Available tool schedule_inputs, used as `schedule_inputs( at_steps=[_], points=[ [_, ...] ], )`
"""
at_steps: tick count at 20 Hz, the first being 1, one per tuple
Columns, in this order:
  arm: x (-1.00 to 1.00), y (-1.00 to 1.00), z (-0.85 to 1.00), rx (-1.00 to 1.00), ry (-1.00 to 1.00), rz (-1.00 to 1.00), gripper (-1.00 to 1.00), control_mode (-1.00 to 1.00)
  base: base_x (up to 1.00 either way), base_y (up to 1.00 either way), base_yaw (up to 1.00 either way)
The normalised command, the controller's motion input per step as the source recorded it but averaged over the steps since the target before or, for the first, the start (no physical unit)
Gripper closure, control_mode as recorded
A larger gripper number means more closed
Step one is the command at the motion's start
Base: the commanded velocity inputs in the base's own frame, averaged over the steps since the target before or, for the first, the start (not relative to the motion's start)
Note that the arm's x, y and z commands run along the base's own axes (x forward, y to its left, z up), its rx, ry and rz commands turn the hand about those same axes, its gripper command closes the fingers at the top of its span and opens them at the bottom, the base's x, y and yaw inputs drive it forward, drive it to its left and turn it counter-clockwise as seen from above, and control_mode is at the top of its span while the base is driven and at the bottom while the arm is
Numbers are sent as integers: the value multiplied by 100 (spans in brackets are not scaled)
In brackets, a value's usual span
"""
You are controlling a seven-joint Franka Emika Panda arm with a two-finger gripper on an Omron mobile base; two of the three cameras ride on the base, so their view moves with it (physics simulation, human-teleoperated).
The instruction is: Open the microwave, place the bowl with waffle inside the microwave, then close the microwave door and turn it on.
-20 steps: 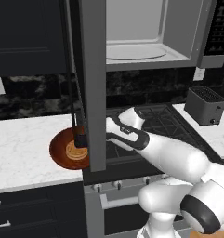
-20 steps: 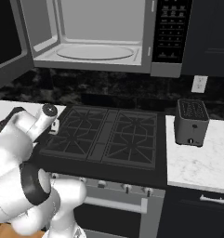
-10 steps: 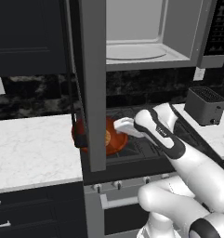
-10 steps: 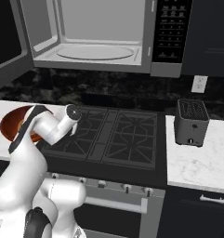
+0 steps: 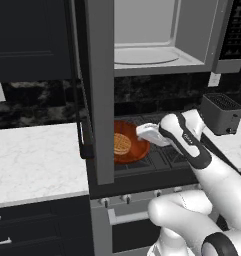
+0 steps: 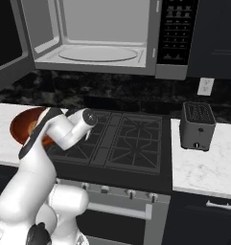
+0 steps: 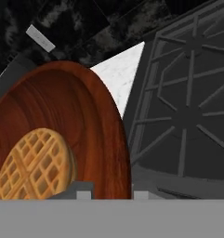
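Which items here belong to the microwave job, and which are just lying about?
Job items: microwave, its open door, bowl held at its rim in the jaws, waffle in the bowl.

Lying about: toaster, stove, wall outlet.

Your gripper (image 7: 108, 194) holds the bowl (image 5: 132, 145) by its rim above the stove's (image 6: 121, 141) left burners, the waffle (image 5: 122, 144) lying in it. Overhead, the microwave (image 6: 102, 38) stands open, its door (image 5: 99, 90) swung out to the left, in front of the bowl. A toaster (image 6: 197, 126) sits on the worktop (image 6: 205, 167) right of the stove.
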Motion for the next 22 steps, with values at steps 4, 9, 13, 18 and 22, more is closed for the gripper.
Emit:
schedule_inputs(
  at_steps=[4,9,13,18,22],
  points=[
    [-5,-93,72,15,10,-17,100,-100,0,0,0],
    [-19,-64,100,11,2,-21,100,-100,0,0,0],
    [-16,-36,100,5,0,-20,100,-100,0,0,0],
    [0,-9,96,-1,0,-26,100,-100,0,0,0],
    [9,-5,82,-2,-1,-23,100,-100,0,0,0]
  ],
)
